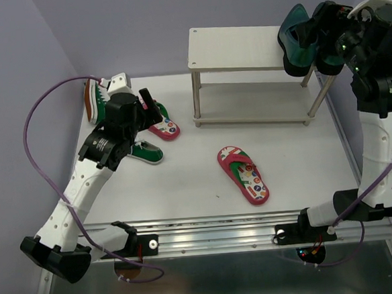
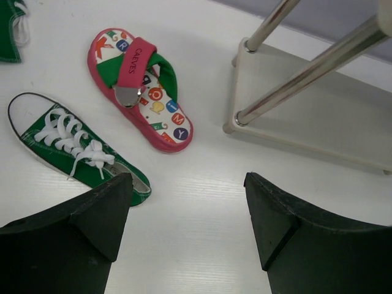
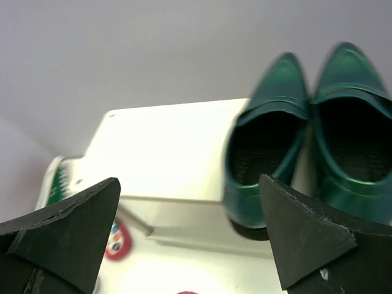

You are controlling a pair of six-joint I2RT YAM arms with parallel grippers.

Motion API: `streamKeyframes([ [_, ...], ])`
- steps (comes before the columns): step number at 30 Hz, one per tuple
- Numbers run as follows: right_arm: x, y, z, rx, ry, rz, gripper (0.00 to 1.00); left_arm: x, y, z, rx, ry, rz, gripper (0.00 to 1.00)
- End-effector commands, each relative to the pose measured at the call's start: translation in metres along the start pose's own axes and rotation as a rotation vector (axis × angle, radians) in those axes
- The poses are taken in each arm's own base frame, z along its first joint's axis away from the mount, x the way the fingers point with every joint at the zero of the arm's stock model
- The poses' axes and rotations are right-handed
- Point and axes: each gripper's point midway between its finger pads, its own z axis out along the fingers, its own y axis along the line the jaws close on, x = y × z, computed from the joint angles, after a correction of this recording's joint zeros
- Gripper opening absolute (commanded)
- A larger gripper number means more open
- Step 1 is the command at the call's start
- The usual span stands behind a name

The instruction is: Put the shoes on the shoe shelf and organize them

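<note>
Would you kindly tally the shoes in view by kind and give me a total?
Teal loafers: 2
Red flip-flops: 2
Green sneakers: 2
Total: 6

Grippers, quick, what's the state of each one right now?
Left gripper: open, holding nothing.
Right gripper: open, holding nothing, teal loafers just beyond it.
</note>
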Motion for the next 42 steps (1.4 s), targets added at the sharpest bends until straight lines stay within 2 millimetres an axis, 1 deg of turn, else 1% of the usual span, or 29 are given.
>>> streamKeyframes([
  [1, -0.007, 0.069, -0.047, -0.411, -0.002, -0.101, 1.0, 0.004, 0.026, 0.021, -0.091, 0.044, 0.006, 0.85],
  [2, 0.004, 0.073, -0.052, -0.447, 0.04, -0.099, 1.0, 0.003, 0.031, 0.023, -0.101, 0.049, 0.0, 0.86],
  [3, 0.015, 0.075, -0.053, -0.473, 0.078, -0.096, 1.0, -0.003, 0.046, 0.028, -0.14, 0.045, -0.014, 0.86],
  [4, 0.023, 0.082, -0.061, -0.531, 0.108, -0.103, 1.0, -0.003, 0.053, 0.03, -0.157, 0.051, -0.022, 0.86],
  [5, 0.039, 0.08, -0.059, -0.54, 0.159, -0.092, 1.0, -0.005, 0.061, 0.034, -0.18, 0.054, -0.03, 0.86],
  [6, 0.042, 0.083, -0.069, -0.561, 0.162, -0.091, 1.0, -0.009, 0.076, 0.037, -0.22, 0.053, -0.049, 0.86],
  [7, 0.049, 0.082, -0.07, -0.565, 0.173, -0.086, 1.0, -0.009, 0.081, 0.039, -0.222, 0.061, -0.061, 0.86],
  [8, 0.052, 0.082, -0.07, -0.572, 0.171, -0.084, 1.0, -0.005, 0.088, 0.045, -0.24, 0.08, -0.069, 0.86],
  [9, 0.071, 0.079, -0.067, -0.576, 0.215, -0.067, 1.0, -0.002, 0.096, 0.048, -0.26, 0.095, -0.078, 0.86],
  [10, 0.076, 0.082, -0.073, -0.596, 0.222, -0.061, 1.0, -0.002, 0.107, 0.05, -0.288, 0.1, -0.103, 0.86],
  [11, 0.085, 0.082, -0.072, -0.59, 0.246, -0.056, 1.0, 0.004, 0.114, 0.056, -0.31, 0.12, -0.11, 0.86],
  [15, 0.136, 0.085, -0.063, -0.548, 0.372, -0.076, 1.0, 0.011, 0.143, 0.067, -0.39, 0.141, -0.157, 0.86],
  [16, 0.159, 0.092, -0.061, -0.527, 0.418, -0.11, 1.0, 0.01, 0.148, 0.068, -0.405, 0.141, -0.16, 0.86],
  [17, 0.174, 0.093, -0.061, -0.507, 0.456, -0.127, 1.0, 0.007, 0.153, 0.07, -0.423, 0.133, -0.162, 0.86],
  [18, 0.187, 0.095, -0.061, -0.497, 0.483, -0.143, 1.0, 0.009, 0.155, 0.075, -0.435, 0.144, -0.159, 0.86],
  [19, 0.213, 0.091, -0.06, -0.468, 0.54, -0.151, 1.0, 0.012, 0.158, 0.075, -0.452, 0.16, -0.156, 0.86],
  [20, 0.228, 0.1, -0.065, -0.495, 0.569, -0.16, 1.0, 0.014, 0.16, 0.077, -0.46, 0.168, -0.158, 0.86],
  [21, 0.241, 0.101, -0.067, -0.491, 0.592, -0.164, 1.0, 0.02, 0.162, 0.08, -0.47, 0.184, -0.159, 0.86],
  [22, 0.253, 0.099, -0.069, -0.464, 0.61, -0.164, 1.0, 0.023, 0.164, 0.081, -0.48, 0.192, -0.163, 0.86],
  [23, 0.281, 0.099, -0.075, -0.46, 0.666, -0.177, 1.0, 0.027, 0.167, 0.082, -0.491, 0.197, -0.163, 0.86],
  [24, 0.294, 0.098, -0.077, -0.442, 0.692, -0.184, 1.0, 0.035, 0.171, 0.084, -0.508, 0.21, -0.163, 0.86],
  [25, 0.307, 0.092, -0.077, -0.397, 0.712, -0.207, 1.0, 0.036, 0.174, 0.087, -0.518, 0.211, -0.163, 0.86],
  [26, 0.33, 0.092, -0.086, -0.388, 0.766, -0.227, 1.0, 0.039, 0.177, 0.091, -0.525, 0.224, -0.152, 0.86],
  [27, 0.34, 0.088, -0.087, -0.366, 0.784, -0.237, 1.0, 0.039, 0.177, 0.094, -0.527, 0.229, -0.149, 0.86],
  [30, 0.36, 0.077, -0.091, -0.325, 0.816, -0.23, 1.0, 0.05, 0.179, 0.1, -0.537, 0.285, -0.138, 0.86],
  [32, 0.356, 0.077, -0.092, -0.329, 0.785, -0.208, 1.0, 0.058, 0.183, 0.1, -0.55, 0.302, -0.134, 0.85],
  [36, 0.359, 0.066, -0.092, -0.281, 0.763, -0.215, 1.0, 0.092, 0.192, 0.087, -0.57, 0.348, -0.146, 0.84],
  [39, 0.365, 0.062, -0.091, -0.263, 0.768, -0.217, 1.0, 0.109, 0.187, 0.087, -0.539, 0.354, -0.158, 0.84],
  [42, 0.365, 0.065, -0.087, -0.26, 0.762, -0.203, 1.0, 0.113, 0.176, 0.092, -0.495, 0.351, -0.17, 0.84],
])
